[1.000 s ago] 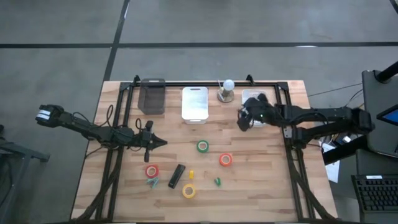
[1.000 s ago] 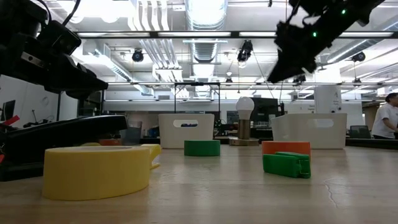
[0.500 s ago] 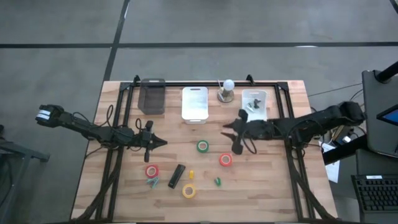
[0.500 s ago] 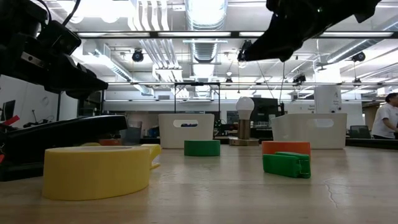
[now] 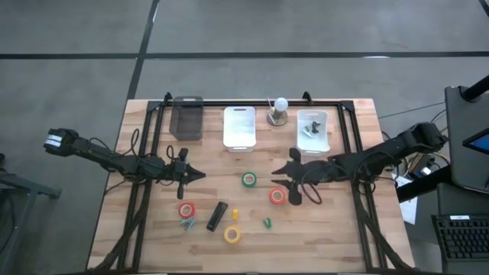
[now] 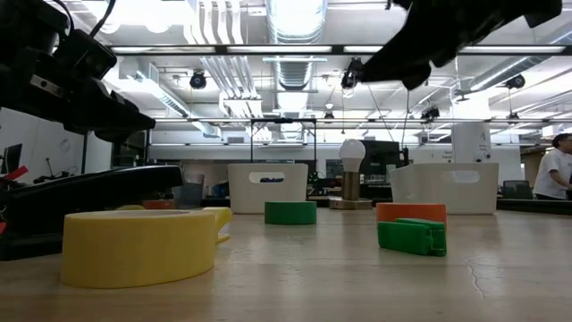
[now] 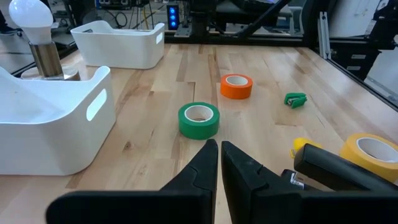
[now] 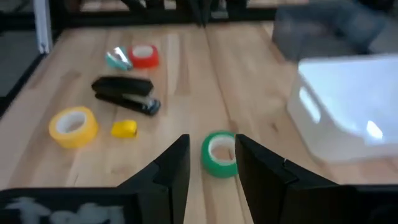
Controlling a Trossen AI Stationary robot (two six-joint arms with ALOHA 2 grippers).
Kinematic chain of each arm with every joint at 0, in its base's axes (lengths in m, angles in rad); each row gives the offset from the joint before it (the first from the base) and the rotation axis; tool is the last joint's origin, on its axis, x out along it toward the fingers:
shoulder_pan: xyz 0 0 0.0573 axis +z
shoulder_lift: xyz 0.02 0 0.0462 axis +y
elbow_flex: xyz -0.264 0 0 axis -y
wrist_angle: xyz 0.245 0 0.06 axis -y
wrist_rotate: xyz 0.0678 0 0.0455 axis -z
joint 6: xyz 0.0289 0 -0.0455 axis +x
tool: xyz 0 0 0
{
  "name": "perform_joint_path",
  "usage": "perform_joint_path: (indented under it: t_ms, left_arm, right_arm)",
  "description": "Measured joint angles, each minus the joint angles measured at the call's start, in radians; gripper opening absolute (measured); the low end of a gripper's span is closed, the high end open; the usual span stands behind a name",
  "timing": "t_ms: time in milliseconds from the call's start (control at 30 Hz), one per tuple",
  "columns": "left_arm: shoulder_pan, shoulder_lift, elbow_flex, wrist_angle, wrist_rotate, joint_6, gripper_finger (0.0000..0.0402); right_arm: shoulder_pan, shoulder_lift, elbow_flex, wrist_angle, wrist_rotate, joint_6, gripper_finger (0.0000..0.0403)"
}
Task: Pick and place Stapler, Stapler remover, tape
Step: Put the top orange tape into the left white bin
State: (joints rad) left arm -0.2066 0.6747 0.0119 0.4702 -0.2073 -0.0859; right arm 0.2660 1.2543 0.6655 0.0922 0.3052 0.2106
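- The right gripper (image 5: 284,182) sits right of frame centre in the high view, with bare wood between it and the green tape (image 5: 249,179); its wrist view shows the two fingers (image 8: 176,163) apart with nothing between them, the green roll lying on the table beyond the gap.
- The orange-red tape (image 5: 277,196) lies just below that gripper in the high view, partly under its dark outline, so whether they touch cannot be told.
- The left gripper (image 5: 197,175) rests left of centre; its fingers (image 7: 208,163) are pressed together and hold nothing.
- The stapler (image 5: 217,215) lies in the lower middle of the high view, tilted, with the red tape (image 5: 186,209) to its left and the yellow tape (image 5: 232,234) below it to the right, each with a strip of bare table around it.
- The lower right part of the table (image 5: 328,229) is open wood up to the black frame rail.
- Along the upper edge stand a dark bin (image 5: 186,120), a white bin (image 5: 239,127) and a second white bin (image 5: 313,128) at upper right holding something small and dark that is too small to make out.
- In the low view the yellow roll fills the lower left and cuts off the stapler (image 6: 89,192) behind it.
- A small teal thing (image 5: 187,224) beneath the red tape is too small to identify.
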Motion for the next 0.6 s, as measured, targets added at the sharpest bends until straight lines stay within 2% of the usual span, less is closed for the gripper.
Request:
perform_joint_path:
  t_ms: [333, 600]
  left_arm:
    - [0.0, 0.0, 0.0, 0.0, 0.0, 0.0, 0.0023]
    - [0.0, 0.0, 0.0, 0.0, 0.0, 0.0, 0.0023]
  right_arm:
    - [0.003, 0.183, -0.001, -0.01, 0.009, 0.115, 0.0152]
    - [0.0, 0.25, -0.001, -0.06, 0.009, 0.157, 0.0193]
